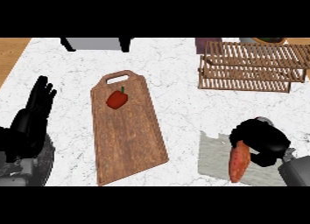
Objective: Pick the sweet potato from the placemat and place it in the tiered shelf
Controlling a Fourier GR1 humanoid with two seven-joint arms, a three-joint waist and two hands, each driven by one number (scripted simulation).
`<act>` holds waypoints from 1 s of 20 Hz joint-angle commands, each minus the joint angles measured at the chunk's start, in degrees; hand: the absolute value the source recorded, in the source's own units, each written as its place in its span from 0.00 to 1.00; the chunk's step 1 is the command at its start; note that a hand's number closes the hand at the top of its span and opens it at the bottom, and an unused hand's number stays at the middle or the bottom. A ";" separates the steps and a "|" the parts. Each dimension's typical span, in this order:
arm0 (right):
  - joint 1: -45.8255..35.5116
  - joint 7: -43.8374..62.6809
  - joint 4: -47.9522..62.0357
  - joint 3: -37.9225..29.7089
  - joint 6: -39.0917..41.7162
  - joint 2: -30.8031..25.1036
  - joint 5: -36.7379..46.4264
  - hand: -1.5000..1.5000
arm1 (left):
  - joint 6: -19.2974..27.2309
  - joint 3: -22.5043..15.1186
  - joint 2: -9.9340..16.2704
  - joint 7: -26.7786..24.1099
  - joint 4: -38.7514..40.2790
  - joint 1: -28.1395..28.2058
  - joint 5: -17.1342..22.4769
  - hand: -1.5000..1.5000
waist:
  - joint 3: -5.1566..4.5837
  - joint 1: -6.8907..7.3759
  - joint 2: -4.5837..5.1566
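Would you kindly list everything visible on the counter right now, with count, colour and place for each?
counter: one, white marbled, fills the view
cutting board: one, brown wood with a handle, centre
bell pepper: one, red with a green stem, on the cutting board's upper part
tiered shelf: one, light wood slats, upper right
placemat: one, grey, lower right
sweet potato: one, orange, above the placemat in the right hand
grey object: one, with black legs, top edge, cut off
left hand: one, black, open with fingers up, left edge
right hand: one, black, curled round the sweet potato, lower right
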 commanded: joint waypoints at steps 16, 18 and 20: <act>5.61 45.45 -17.41 -13.89 8.45 24.02 -5.96 1.00 | 0.19 1.55 0.15 -1.13 2.44 -0.12 -0.76 0.50 | 0.87 -1.47 0.56; 7.41 47.50 -24.81 -13.25 6.53 26.80 -6.60 1.00 | -0.11 1.27 -0.13 1.83 -0.22 -0.41 0.51 0.50 | 0.91 -1.43 0.40; 2.56 51.61 -28.47 -16.28 7.11 28.39 -12.36 1.00 | -1.19 2.44 1.42 2.11 -0.63 -0.60 1.33 0.50 | 0.91 -1.29 0.24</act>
